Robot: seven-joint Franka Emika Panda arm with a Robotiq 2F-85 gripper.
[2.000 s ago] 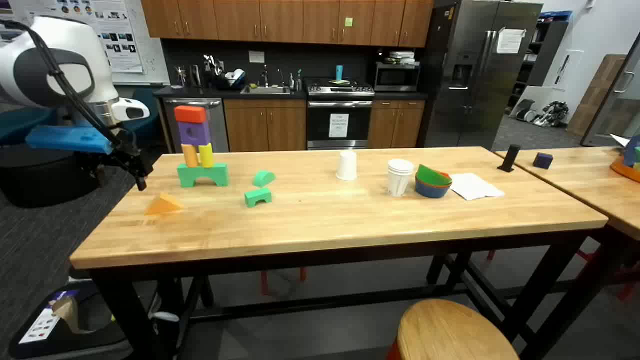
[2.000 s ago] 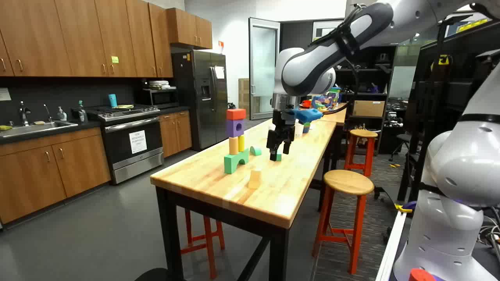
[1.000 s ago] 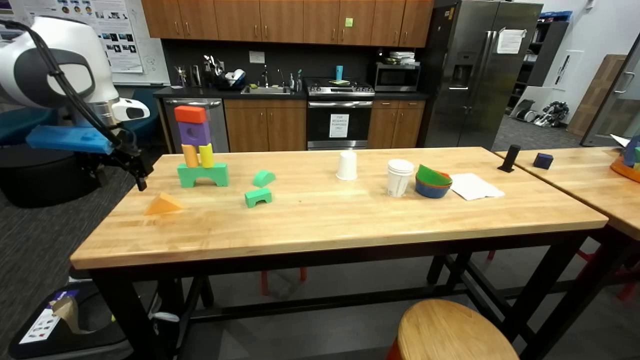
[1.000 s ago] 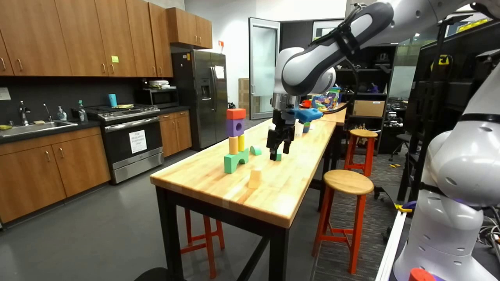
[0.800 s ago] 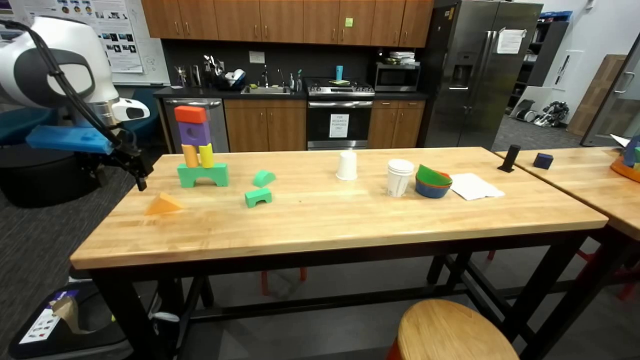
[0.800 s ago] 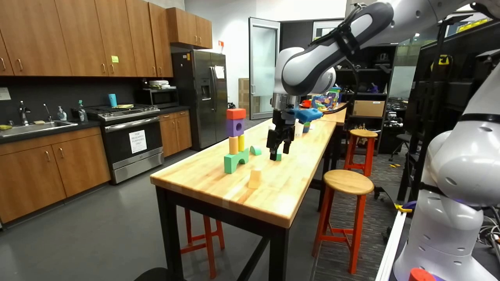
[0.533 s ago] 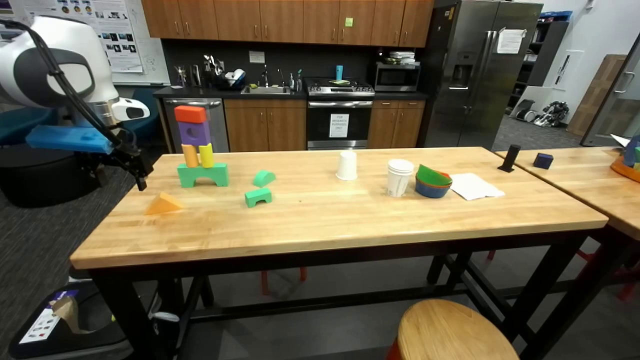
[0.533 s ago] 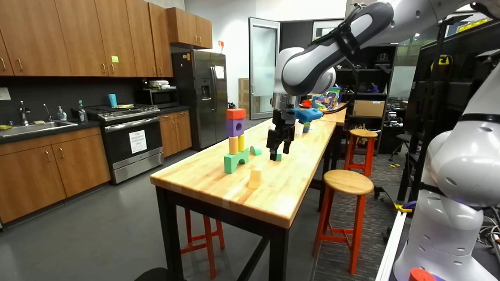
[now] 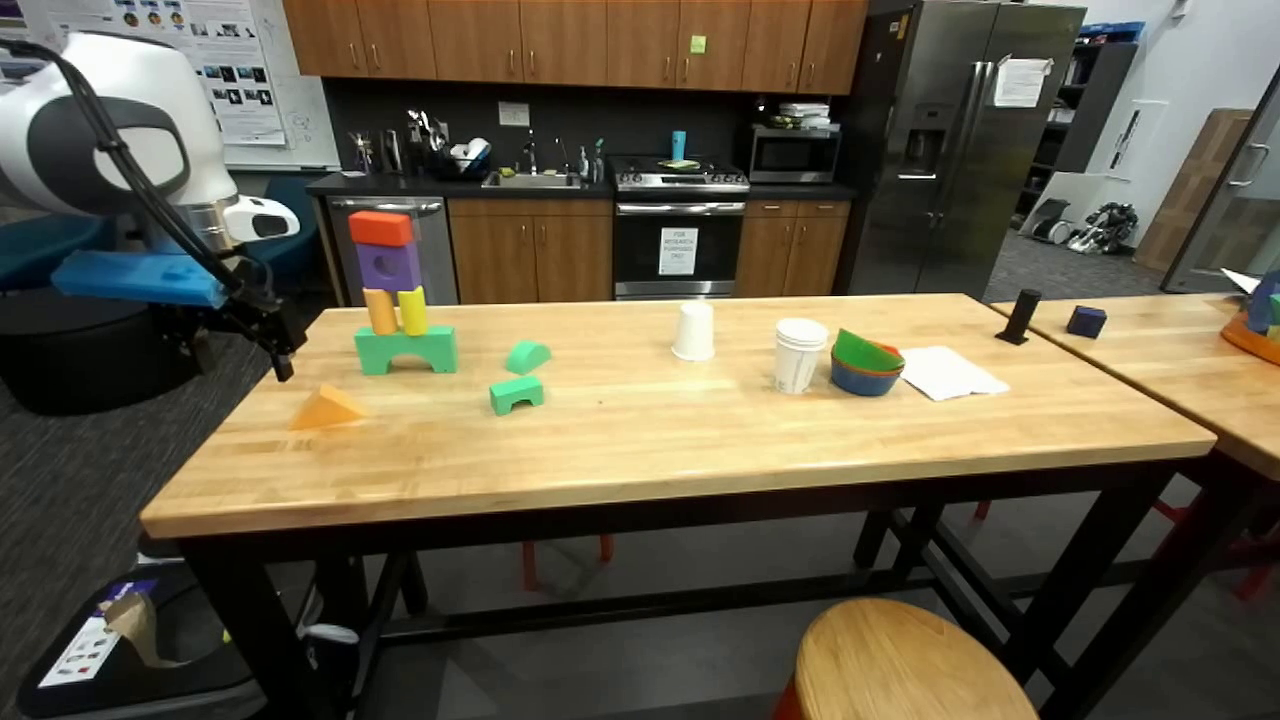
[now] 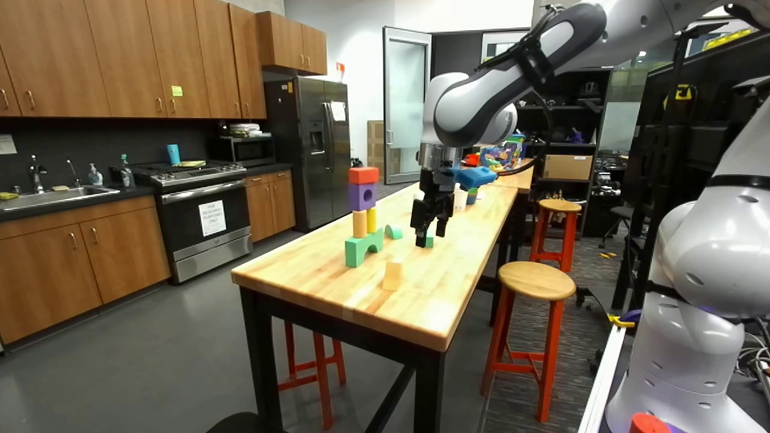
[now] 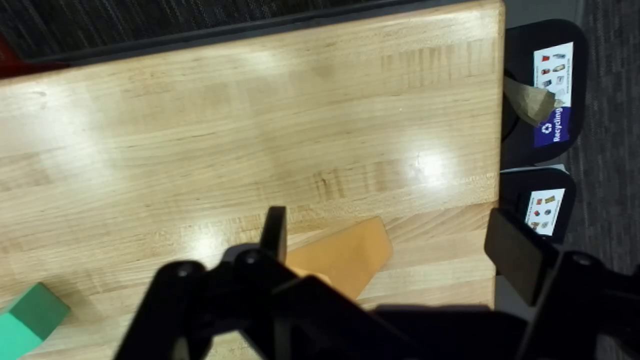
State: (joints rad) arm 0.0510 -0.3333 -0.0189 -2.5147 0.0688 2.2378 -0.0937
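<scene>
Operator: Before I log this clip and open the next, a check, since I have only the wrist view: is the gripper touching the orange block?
Observer: No, in both exterior views the gripper hangs in the air, apart from the orange block.
Operator: Understood. Is anything stacked up that my view doesn't show?
Observer: Yes, in both exterior views a red block lies on top of a purple block.
Operator: And farther along the table?
Observer: An exterior view shows a blue bowl there, with white cups beside it.
</scene>
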